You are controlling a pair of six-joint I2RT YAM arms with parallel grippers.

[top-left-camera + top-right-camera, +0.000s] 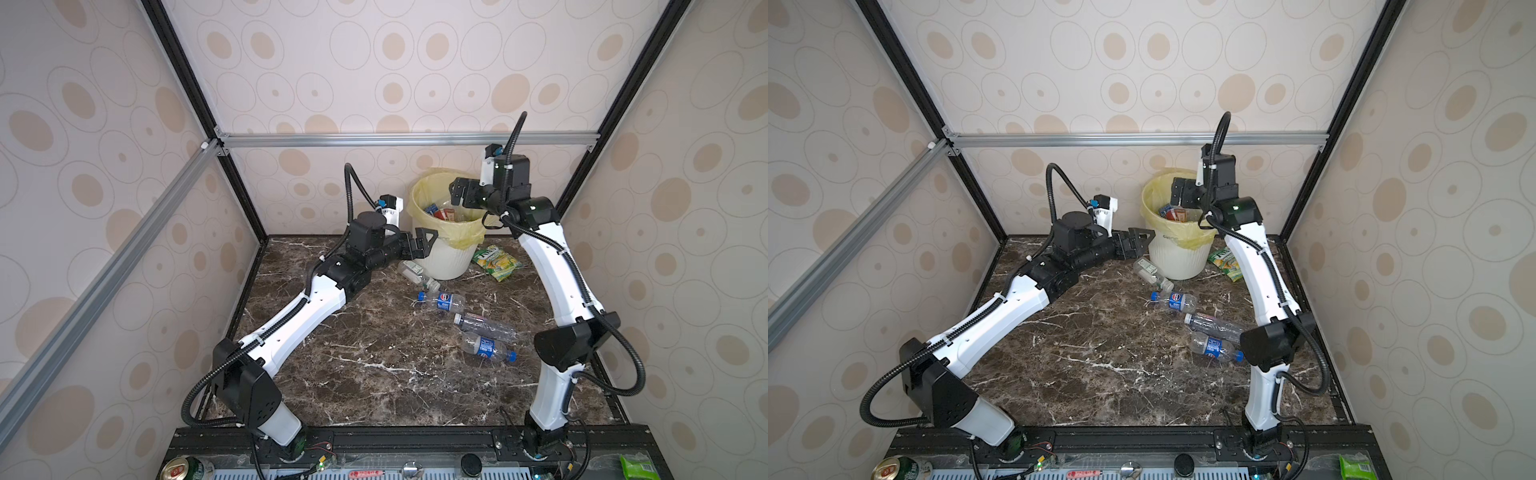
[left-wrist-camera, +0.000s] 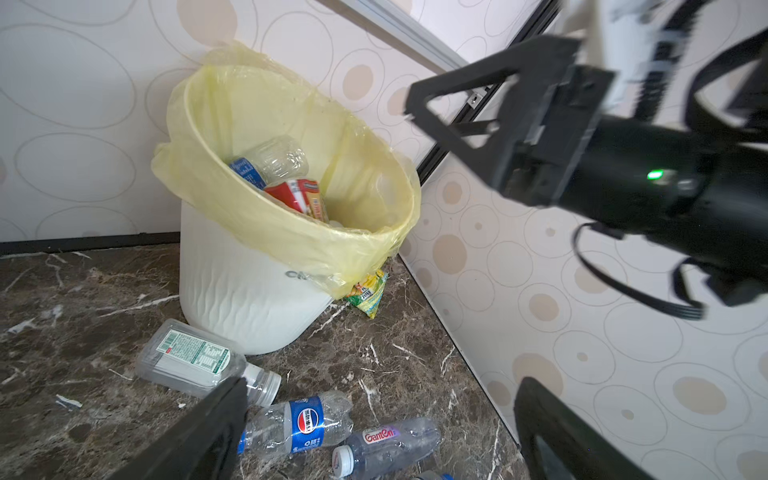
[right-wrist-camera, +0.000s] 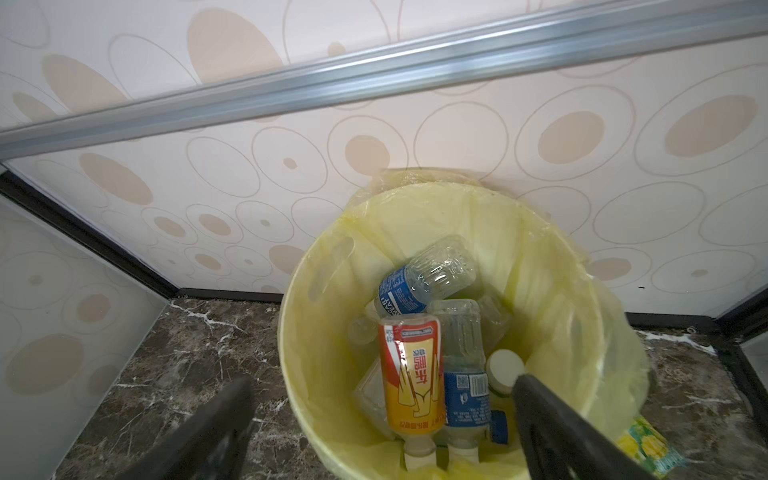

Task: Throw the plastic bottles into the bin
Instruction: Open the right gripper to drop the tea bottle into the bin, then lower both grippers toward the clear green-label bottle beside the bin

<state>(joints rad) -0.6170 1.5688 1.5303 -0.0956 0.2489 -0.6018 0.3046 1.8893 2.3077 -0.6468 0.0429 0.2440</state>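
Right wrist view: my right hand (image 3: 382, 382), jaws apart and empty, hangs over the bin (image 3: 291, 345) holding plastic bottles (image 3: 424, 276).

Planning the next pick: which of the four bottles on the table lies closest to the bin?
The clear flat-sided bottle with the green-and-white label, lying by the bin's base; the two blue-labelled bottles and the Ganten bottle lie farther out.
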